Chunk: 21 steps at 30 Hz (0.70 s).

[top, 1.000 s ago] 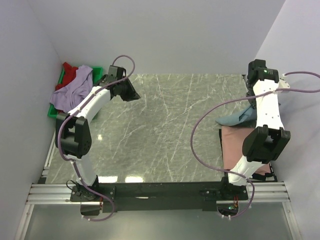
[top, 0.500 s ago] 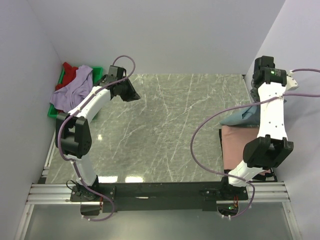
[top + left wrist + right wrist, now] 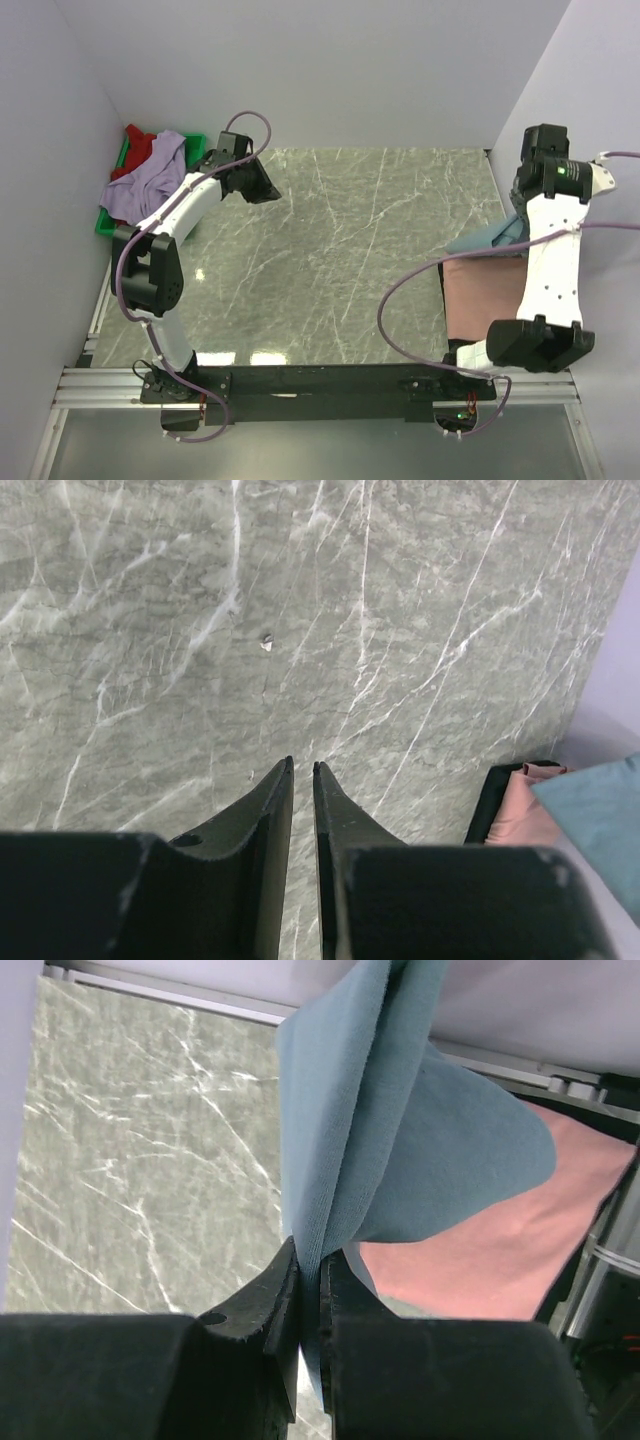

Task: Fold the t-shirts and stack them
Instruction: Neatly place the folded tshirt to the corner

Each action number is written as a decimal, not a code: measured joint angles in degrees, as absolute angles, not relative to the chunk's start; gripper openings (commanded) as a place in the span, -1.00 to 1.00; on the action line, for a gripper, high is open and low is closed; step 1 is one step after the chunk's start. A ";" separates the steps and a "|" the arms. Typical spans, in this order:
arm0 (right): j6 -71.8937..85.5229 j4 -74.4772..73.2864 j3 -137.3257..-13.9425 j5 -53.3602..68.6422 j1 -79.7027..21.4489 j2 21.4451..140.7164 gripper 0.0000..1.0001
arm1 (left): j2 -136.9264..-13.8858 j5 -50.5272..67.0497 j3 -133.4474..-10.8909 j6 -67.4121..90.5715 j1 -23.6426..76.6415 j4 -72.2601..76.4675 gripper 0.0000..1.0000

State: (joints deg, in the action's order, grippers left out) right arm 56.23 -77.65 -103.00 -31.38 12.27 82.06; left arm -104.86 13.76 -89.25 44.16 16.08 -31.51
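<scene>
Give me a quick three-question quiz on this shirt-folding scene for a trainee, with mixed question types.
1. True or false: the left gripper holds a shirt.
2. What does the right gripper pinch? A the grey-blue t-shirt; B a red one; C a lavender one.
3. Fill in: the raised cloth hangs over a flat ___ t-shirt.
Key: 1 false, its jaws are shut on nothing; 2 A; 3 pink t-shirt.

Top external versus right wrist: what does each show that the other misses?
Only top external: the lavender t-shirt and red t-shirt heaped in the green tray, and the left hand over bare table. Only right wrist: the right hand pinched shut on a fold of the grey-blue t-shirt. Both: that shirt hanging over the salmon pink t-shirt.
</scene>
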 measured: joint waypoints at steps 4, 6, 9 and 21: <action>56.25 -77.69 -96.51 -31.38 12.38 76.66 -1.00 | -104.81 13.80 -88.68 44.14 16.62 -31.09 -0.61; 56.25 -77.54 -92.38 -31.38 12.67 74.17 -1.00 | -104.81 13.82 -88.14 44.14 17.06 -31.07 -0.61; 56.25 -77.45 -85.17 -30.81 13.52 70.30 -0.95 | -104.81 13.89 -87.26 44.07 17.93 -31.00 -0.61; 51.18 -78.06 -71.66 -26.41 15.42 51.31 0.74 | -102.83 15.25 -83.94 42.61 20.12 -29.78 -0.60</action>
State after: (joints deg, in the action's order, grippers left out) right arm 51.18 -78.06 -71.66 -26.41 15.42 51.31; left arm -102.83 15.25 -83.94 42.61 20.12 -29.78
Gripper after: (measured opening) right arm 0.862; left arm 0.199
